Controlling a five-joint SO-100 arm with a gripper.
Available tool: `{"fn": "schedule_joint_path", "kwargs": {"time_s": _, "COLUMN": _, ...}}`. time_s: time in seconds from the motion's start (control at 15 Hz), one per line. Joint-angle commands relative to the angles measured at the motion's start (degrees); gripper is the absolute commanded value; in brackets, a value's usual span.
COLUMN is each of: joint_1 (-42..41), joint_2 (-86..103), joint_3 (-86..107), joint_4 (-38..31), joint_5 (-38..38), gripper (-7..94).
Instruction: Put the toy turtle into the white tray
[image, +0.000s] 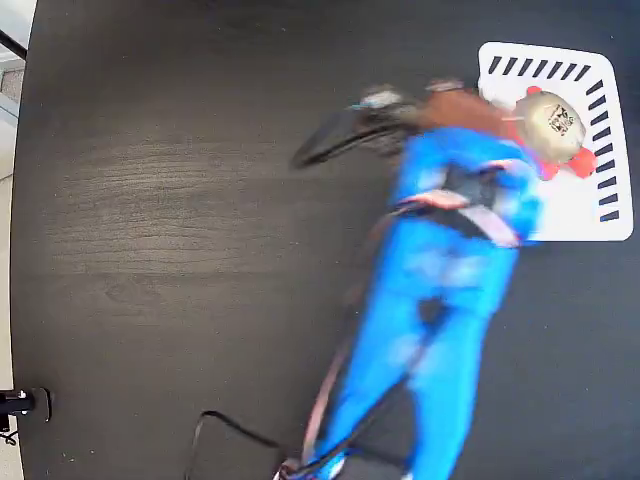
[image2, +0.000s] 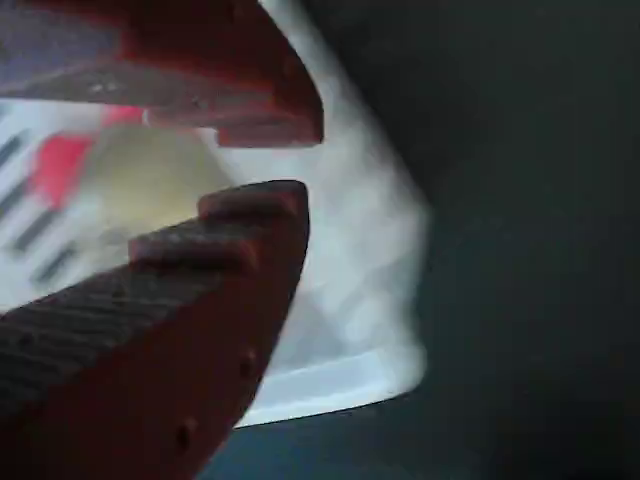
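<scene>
In the wrist view the hand (image2: 300, 160) fills the near field: two red ribbed fingers (image2: 200, 270) with only a narrow gap between their tips and nothing pinched there. Behind them, out of focus, the toy turtle (image2: 150, 180) shows as a pale dome with a red patch beside it, lying on the white tray (image2: 350, 300), whose rounded corner ends against the dark tabletop (image2: 530, 200). In the fixed view the blue arm (image: 440, 280) is motion-blurred and reaches up to the tray (image: 580, 215) at the upper right. The turtle (image: 553, 125) sits inside the tray, shell up with its code sticker showing, just beyond the arm's tip.
</scene>
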Motion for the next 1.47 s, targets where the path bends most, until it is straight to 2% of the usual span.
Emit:
{"fn": "schedule_joint_path", "kwargs": {"time_s": 0.0, "joint_1": -10.5, "joint_2": 14.5, "joint_3": 13.7, "joint_4": -3.9, "joint_5": 1.8, "gripper": 0}}
{"fn": "schedule_joint_path", "kwargs": {"time_s": 0.2, "joint_1": -18.4, "joint_2": 27.1, "joint_3": 33.1, "joint_4": -12.7, "joint_5": 6.3, "gripper": 0}}
{"fn": "schedule_joint_path", "kwargs": {"time_s": 0.33, "joint_1": -21.8, "joint_2": 36.4, "joint_3": 46.8, "joint_4": -18.5, "joint_5": 6.2, "gripper": 0}}
{"fn": "schedule_joint_path", "kwargs": {"time_s": 0.47, "joint_1": -22.8, "joint_2": 45.5, "joint_3": 56.5, "joint_4": -19.0, "joint_5": 5.5, "gripper": 0}}
{"fn": "schedule_joint_path", "kwargs": {"time_s": 0.67, "joint_1": -22.6, "joint_2": 59.4, "joint_3": 65.0, "joint_4": -12.8, "joint_5": 4.0, "gripper": 0}}
{"fn": "schedule_joint_path", "kwargs": {"time_s": 0.93, "joint_1": -21.5, "joint_2": 81.1, "joint_3": 81.3, "joint_4": -10.3, "joint_5": 3.2, "gripper": 0}}
{"fn": "schedule_joint_path", "kwargs": {"time_s": 1.07, "joint_1": -20.3, "joint_2": 95.7, "joint_3": 89.8, "joint_4": -6.6, "joint_5": 1.6, "gripper": 0}}
{"fn": "schedule_joint_path", "kwargs": {"time_s": 1.33, "joint_1": -21.2, "joint_2": 103.3, "joint_3": 91.7, "joint_4": 2.8, "joint_5": 2.7, "gripper": 0}}
{"fn": "schedule_joint_path", "kwargs": {"time_s": 1.4, "joint_1": -21.3, "joint_2": 103.7, "joint_3": 91.7, "joint_4": 2.9, "joint_5": 2.8, "gripper": 0}}
